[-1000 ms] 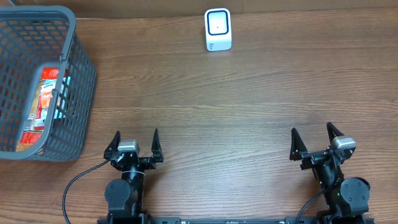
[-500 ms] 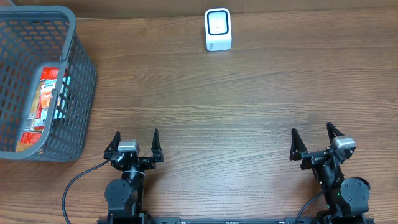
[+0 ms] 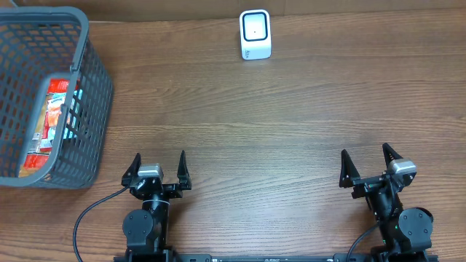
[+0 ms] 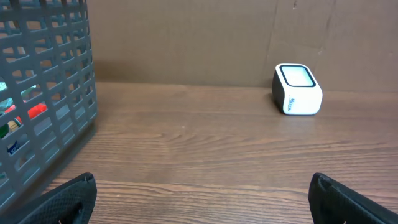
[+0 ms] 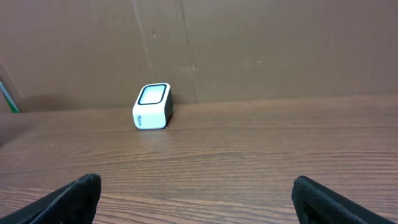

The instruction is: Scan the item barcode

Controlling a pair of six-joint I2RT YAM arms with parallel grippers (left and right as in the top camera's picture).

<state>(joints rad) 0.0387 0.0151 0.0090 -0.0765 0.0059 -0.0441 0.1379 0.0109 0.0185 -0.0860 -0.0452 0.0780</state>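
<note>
Brown wood-grain table (image 3: 277,124), both arms parked at its near edge; grey plastic basket (image 3: 93,102) at the far left corner, holding the packaged items (image 3: 52,120), red and pale blue wrappers showing through the mesh; white barcode scanner (image 3: 255,34) upright at the back edge, near the middle, well apart from the basket. Left gripper (image 3: 159,159): fingers spread wide, nothing between them; it sits near the basket's front corner but does not touch it. Right gripper (image 3: 365,154): fingers likewise spread wide and empty, well apart from both basket and scanner. Progress, as I judge it: nothing of the task is done; no item is out of the basket, none is in a grip, none is before the scanner. Left to do: reach into the basket, lift one item clear, find its barcode face, present that face to the scanner window; which face carries the barcode cannot be told from where I stand.
</note>
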